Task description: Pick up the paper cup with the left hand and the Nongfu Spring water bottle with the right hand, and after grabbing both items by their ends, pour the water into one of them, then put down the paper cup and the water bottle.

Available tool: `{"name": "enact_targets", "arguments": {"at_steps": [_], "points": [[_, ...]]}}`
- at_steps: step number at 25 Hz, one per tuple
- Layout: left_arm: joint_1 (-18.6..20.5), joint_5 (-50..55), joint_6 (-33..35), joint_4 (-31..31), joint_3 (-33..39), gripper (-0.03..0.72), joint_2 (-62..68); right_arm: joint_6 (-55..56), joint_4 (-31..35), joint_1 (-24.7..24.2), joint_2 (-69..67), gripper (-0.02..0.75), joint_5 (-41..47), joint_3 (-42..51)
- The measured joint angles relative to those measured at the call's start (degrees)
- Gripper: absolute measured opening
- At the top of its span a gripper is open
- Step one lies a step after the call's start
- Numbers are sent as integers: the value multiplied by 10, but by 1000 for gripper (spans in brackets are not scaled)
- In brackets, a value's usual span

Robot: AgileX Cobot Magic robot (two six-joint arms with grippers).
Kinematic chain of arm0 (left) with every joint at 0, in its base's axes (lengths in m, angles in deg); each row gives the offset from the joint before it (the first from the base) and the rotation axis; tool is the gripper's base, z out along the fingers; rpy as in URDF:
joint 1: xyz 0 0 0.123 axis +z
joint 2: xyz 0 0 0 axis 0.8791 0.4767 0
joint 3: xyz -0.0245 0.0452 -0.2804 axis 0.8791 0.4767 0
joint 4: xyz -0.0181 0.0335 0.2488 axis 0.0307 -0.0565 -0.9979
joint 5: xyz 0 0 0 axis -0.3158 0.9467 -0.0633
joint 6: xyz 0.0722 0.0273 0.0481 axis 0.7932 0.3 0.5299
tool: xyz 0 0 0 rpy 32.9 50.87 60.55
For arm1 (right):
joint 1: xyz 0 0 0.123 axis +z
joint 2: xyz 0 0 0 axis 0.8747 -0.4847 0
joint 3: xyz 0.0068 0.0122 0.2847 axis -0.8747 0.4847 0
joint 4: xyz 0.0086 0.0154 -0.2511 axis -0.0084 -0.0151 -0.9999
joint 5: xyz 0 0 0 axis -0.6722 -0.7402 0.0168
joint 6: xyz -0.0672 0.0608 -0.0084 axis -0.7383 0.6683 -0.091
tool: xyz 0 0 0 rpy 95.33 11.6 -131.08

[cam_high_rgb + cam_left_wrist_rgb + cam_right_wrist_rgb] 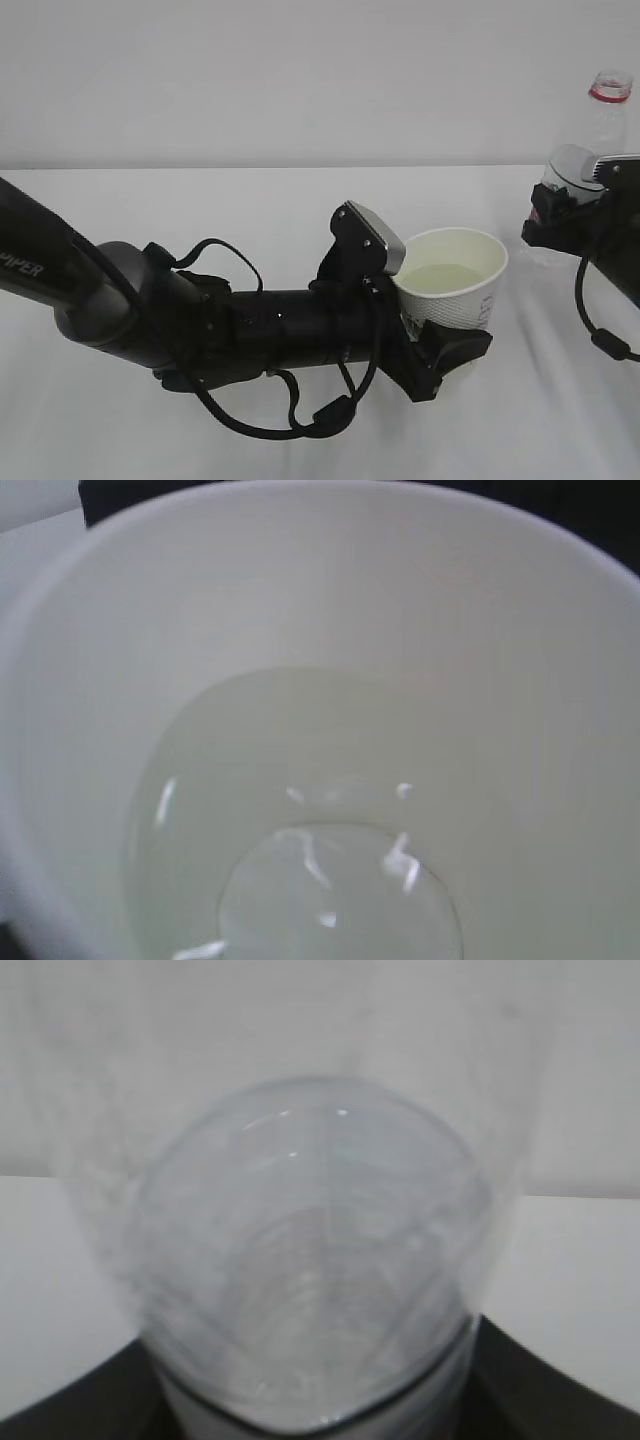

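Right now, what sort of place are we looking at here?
Probably a robot test bench, not a home: a bare white table against a blank wall, the left hand holding a paper cup of water, the right hand gripping a Nongfu Spring water bottle.

Left arm stretches low and level across from the left, its pincer (440, 335) clamped around the paper cup (455, 285) and holding it upright. Over at the right edge, the right pincer (570, 215) grips the Nongfu Spring water bottle (600, 120), cable looping beneath.
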Motion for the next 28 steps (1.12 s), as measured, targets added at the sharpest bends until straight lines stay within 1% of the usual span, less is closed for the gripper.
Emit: {"name": "enact_targets", "arguments": {"at_steps": [15,23,28], "points": [[0,0,0,0,0,543,0,1,-1,0,-36,407,-5,-11],[0,0,0,0,0,543,0,2,-1,0,-36,483,-6,-11],[0,0,0,0,0,543,0,2,-1,0,-37,572,-8,-11]]}}
